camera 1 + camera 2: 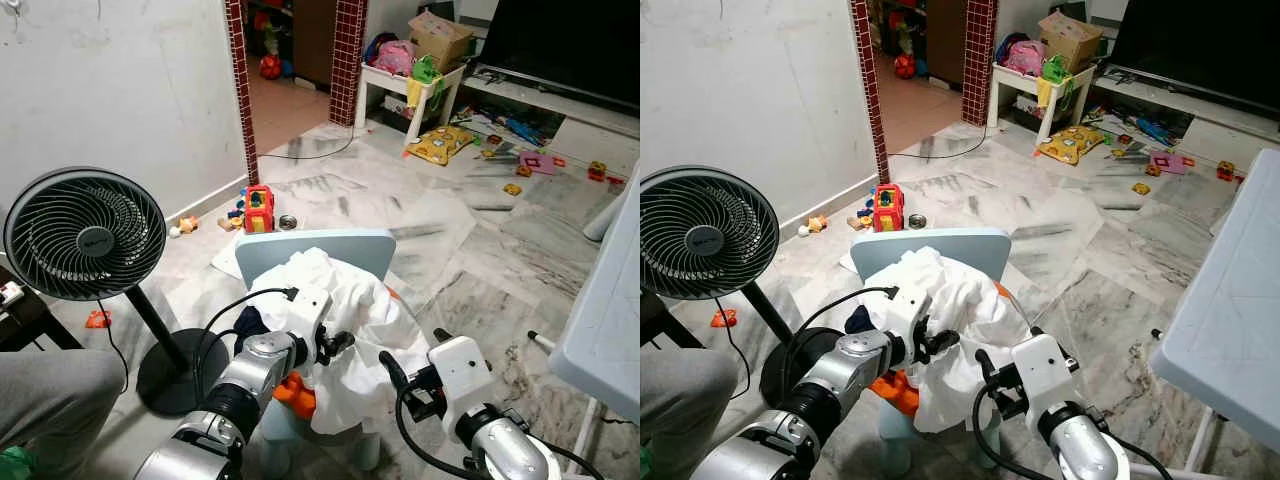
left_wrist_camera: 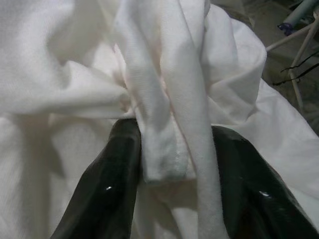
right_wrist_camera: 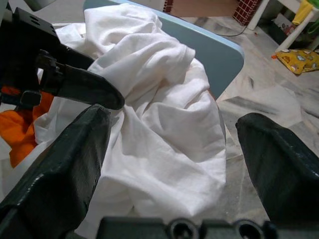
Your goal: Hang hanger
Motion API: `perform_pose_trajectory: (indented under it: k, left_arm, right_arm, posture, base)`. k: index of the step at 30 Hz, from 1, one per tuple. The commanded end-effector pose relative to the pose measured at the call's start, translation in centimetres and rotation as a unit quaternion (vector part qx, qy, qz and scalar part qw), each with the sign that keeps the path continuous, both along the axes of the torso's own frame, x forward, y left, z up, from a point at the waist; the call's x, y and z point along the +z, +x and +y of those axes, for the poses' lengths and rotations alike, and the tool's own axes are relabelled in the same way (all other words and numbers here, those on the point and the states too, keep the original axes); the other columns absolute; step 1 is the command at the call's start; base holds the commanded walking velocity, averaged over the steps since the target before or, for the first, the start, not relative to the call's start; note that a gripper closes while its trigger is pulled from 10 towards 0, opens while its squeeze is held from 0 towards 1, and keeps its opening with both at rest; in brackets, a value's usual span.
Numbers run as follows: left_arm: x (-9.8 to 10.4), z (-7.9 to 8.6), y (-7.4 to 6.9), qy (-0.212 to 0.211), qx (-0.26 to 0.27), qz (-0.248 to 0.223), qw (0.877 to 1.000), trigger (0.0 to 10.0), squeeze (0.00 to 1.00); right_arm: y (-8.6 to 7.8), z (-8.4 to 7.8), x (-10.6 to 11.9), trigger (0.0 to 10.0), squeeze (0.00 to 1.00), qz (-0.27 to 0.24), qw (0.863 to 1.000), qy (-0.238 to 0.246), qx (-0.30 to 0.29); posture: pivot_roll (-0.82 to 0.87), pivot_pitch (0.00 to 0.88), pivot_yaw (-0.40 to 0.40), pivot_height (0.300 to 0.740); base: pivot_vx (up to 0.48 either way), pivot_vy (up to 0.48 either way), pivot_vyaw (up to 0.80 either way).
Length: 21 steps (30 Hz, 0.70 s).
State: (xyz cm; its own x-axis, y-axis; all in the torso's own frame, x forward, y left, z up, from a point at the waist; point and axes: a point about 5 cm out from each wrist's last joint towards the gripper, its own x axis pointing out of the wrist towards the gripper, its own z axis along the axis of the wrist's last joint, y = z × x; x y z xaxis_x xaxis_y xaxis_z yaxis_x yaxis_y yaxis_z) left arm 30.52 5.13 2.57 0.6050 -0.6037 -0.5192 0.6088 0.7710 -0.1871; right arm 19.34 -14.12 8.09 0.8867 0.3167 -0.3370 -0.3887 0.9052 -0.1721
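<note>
You are working at the pale blue chair (image 1: pixel 330 250), where a white garment (image 1: pixel 340 320) is lying heaped over the seat and back with an orange cloth (image 1: pixel 295 392) showing beneath it. Your left gripper (image 2: pixel 172 169) is pinching a rolled fold of that white fabric between its two fingers (image 2: pixel 107 189), closed on it near the middle of the heap. Your right gripper (image 3: pixel 174 149) is hovering just beside the pile with its fingers spread wide and nothing between them. No hanger can be made out anywhere; if one is there, it is probably buried inside the garment, so you are likely still searching for its hook. Judging by the grip, you are holding cloth only, so be lifting slowly and watching for a stiff shape pulling the fabric taut. Keep the right gripper ready to take the collar or the hook as it appears. Beware of dragging the whole heap off the chair, and of the standing fan (image 1: pixel 85 235) and its cable close on your left.
</note>
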Motion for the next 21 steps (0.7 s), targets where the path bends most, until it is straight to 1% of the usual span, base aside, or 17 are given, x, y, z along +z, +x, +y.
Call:
perform_pose_trajectory:
  k: [1, 3, 4, 5, 8, 16, 21]
  left_arm:
    - [0.5, 0.1, 0.5, 0.003, 0.003, -0.013, 1.000, 0.0, 0.00]
    - [0.5, 0.7, 0.8, 0.009, 0.013, -0.019, 1.000, 0.0, 0.00]
    - [0.5, 0.7, 0.8, 0.009, 0.013, -0.019, 1.000, 0.0, 0.00]
    - [0.6, 1.2, 1.0, 0.016, 0.022, -0.024, 0.999, 0.0, 0.00]
    - [0.6, 1.5, 1.2, 0.020, 0.029, -0.029, 0.999, 0.0, 0.00]
    - [0.8, 1.8, 1.5, 0.022, 0.038, -0.037, 0.998, 0.0, 0.00]
    - [1.2, 1.8, 1.8, 0.019, 0.040, -0.053, 0.998, 0.0, 0.00]
  right_arm:
    - [-0.1, 0.1, 0.5, 10.0, 0.00, -0.004, 1.000, 0.003, 0.007]
    - [-0.4, 0.1, 0.4, 10.0, 0.00, 0.004, 1.000, 0.008, 0.014]
    - [-0.4, 0.1, 0.4, 10.0, 0.00, 0.004, 1.000, 0.008, 0.014]
    - [-0.5, 0.1, 0.4, 10.0, 0.00, 0.007, 1.000, 0.007, 0.015]
    - [-0.5, 0.1, 0.3, 10.0, 0.00, 0.009, 1.000, 0.006, 0.016]
    - [-0.4, 0.1, 0.2, 10.0, 0.00, 0.012, 1.000, 0.005, 0.019]
    - [-0.4, 0.1, 0.2, 10.0, 0.00, 0.013, 1.000, 0.004, 0.019]
  posture:
    - [-0.04, 0.000, -0.009, 0.740]
    - [-0.03, 0.000, -0.007, 0.740]
    - [-0.03, 0.000, -0.007, 0.740]
    - [-0.03, 0.000, -0.011, 0.740]
    - [-0.03, 0.000, -0.012, 0.740]
    - [-0.03, 0.000, -0.016, 0.740]
    - [-0.03, 0.000, -0.015, 0.740]
  base:
    - [0.000, 0.000, 0.00]
    - [0.000, 0.000, 0.00]
    - [0.000, 0.000, 0.00]
    - [0.000, 0.000, 0.00]
    - [0.000, 0.000, 0.00]
    - [0.000, 0.000, 0.00]
    - [0.000, 0.000, 0.00]
